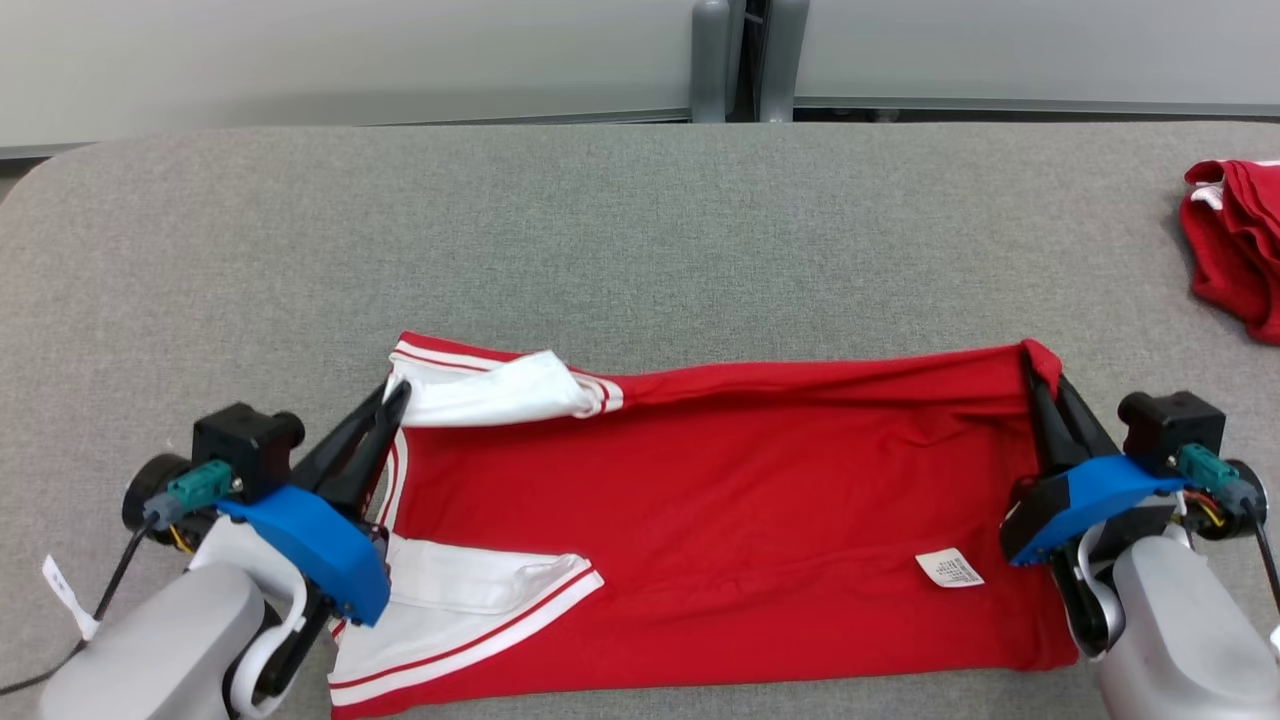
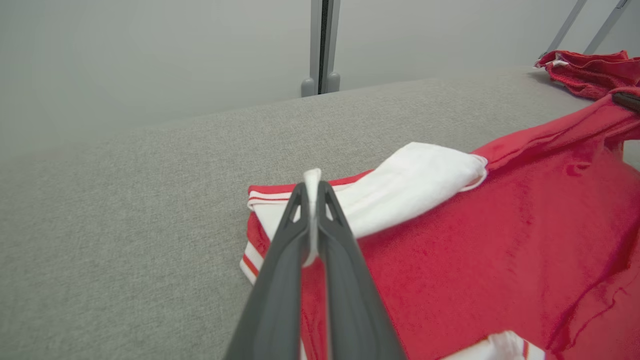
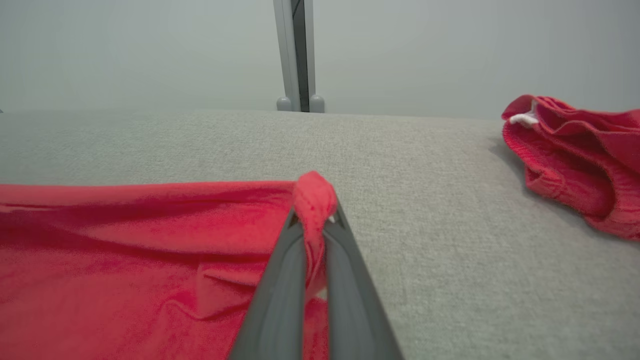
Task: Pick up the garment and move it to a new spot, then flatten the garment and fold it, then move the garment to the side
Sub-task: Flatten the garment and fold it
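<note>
A red garment [image 1: 720, 510] with white, red-striped sleeves lies spread sideways across the near part of the grey table [image 1: 620, 240], a white care label [image 1: 950, 569] showing near its right end. My left gripper [image 1: 397, 392] is shut on the white fabric at the garment's far left corner [image 2: 312, 182]. At the far right corner, my right gripper [image 1: 1038, 372] is shut on a pinch of red cloth [image 3: 314, 197]. Between the two grips the garment's far edge [image 1: 800, 385] is lifted slightly and folded toward me. The lower sleeve [image 1: 470, 610] lies flat.
A second red cloth [image 1: 1235, 245] lies bunched at the table's far right edge, also seen as a crumpled red heap [image 3: 575, 160]. Beyond the table stand pale wall panels with a grey post [image 1: 735, 60]. The far half of the table is bare grey fabric.
</note>
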Motion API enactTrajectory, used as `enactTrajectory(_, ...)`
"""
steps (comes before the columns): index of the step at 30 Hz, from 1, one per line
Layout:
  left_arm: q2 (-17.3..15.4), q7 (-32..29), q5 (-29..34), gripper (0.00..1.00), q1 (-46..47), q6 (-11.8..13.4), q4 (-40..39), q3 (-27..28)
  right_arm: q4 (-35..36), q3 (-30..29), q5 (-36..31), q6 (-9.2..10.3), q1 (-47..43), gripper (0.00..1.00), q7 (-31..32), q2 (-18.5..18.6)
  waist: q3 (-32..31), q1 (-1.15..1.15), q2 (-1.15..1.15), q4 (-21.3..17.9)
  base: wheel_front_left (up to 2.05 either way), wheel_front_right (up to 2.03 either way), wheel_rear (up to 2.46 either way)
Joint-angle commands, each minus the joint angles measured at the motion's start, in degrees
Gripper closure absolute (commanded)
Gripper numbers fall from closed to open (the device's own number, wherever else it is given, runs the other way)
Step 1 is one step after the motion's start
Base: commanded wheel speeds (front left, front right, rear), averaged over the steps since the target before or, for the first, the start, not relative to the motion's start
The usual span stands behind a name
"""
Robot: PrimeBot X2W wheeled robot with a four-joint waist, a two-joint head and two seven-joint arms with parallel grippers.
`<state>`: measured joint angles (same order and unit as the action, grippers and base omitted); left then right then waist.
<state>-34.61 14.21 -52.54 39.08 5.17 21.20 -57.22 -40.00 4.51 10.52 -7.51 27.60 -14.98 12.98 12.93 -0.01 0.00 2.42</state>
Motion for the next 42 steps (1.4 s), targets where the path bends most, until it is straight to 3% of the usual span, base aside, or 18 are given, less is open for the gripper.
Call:
enactTrajectory(1,-0.47,0.33,-0.26,1.00,-1.80,0.71,-0.76,0.22,0.78,-0.50,-0.62,0.05,-1.73,1.00,-0.25,-0.32,-0.43,0.01,0.00,0.12,0.00,0.00,0.00)
enactTrajectory(5,-0.33,0.51,-1.40,1.00,-5.33,1.79,-2.08,0.26,3.21,-1.56,-0.66,0.05,-5.16,1.00,-0.26,-1.21,-1.55,0.01,0.00,0.48,0.00,0.00,0.00)
enactTrajectory(17,0.64,0.87,-3.42,1.00,-11.82,1.82,-1.19,0.98,9.80,-4.53,0.41,0.05,-14.03,0.99,-0.27,-3.92,-3.40,0.01,0.00,0.66,0.00,0.00,0.00)
enactTrajectory(18,0.76,0.89,-3.67,1.00,-12.34,1.86,-1.02,1.06,10.51,-5.07,0.33,0.05,-14.56,0.76,-0.26,-4.04,-3.51,0.01,0.00,0.61,0.00,0.00,0.00)
enactTrajectory(19,0.90,0.91,-3.78,1.00,-12.77,2.00,-0.76,1.14,11.07,-5.37,0.12,0.05,-15.16,0.00,-0.26,-4.22,-3.59,0.01,0.00,0.59,0.00,0.00,0.00)
enactTrajectory(20,1.08,0.93,-3.72,0.90,-13.11,2.09,-0.53,1.24,11.48,-5.52,0.22,0.05,-15.77,0.00,-0.26,-4.64,-3.69,0.01,0.00,0.56,0.00,0.00,0.00)
enactTrajectory(21,1.30,0.98,-3.69,0.28,-13.40,2.34,-0.26,1.59,12.05,-5.67,0.31,0.04,-16.20,0.00,-0.26,-4.90,-3.79,0.01,0.00,0.53,0.00,0.00,0.00)
enactTrajectory(22,1.58,1.02,-3.71,0.00,-13.67,2.43,-0.15,2.08,12.90,-5.79,0.40,0.04,-16.49,0.00,-0.27,-5.06,-3.88,0.01,0.00,0.51,0.00,0.00,0.00)
enactTrajectory(27,3.14,0.98,-1.34,0.00,-15.36,2.92,-0.68,6.08,17.79,-6.69,0.70,0.04,-18.48,0.00,-0.25,-5.74,-4.15,0.01,0.00,0.38,0.00,0.00,0.00)
enactTrajectory(32,5.63,0.99,6.00,0.00,-17.70,4.72,-3.49,15.46,21.24,-7.14,0.32,0.04,-18.89,0.00,-0.26,-5.93,-3.90,0.01,0.00,0.05,0.00,0.00,0.00)
enactTrajectory(36,8.87,1.00,13.92,0.00,-20.84,5.98,-6.84,24.55,18.22,-7.08,-0.62,0.04,-17.98,0.00,-0.26,-5.82,-3.71,0.01,0.00,0.09,0.00,0.00,0.00)
enactTrajectory(42,14.78,1.00,23.90,0.00,-25.30,3.72,-10.64,36.43,11.38,-7.44,-0.77,0.04,-16.91,0.00,-0.26,-6.20,-3.53,0.01,0.00,0.41,0.00,0.00,0.00)
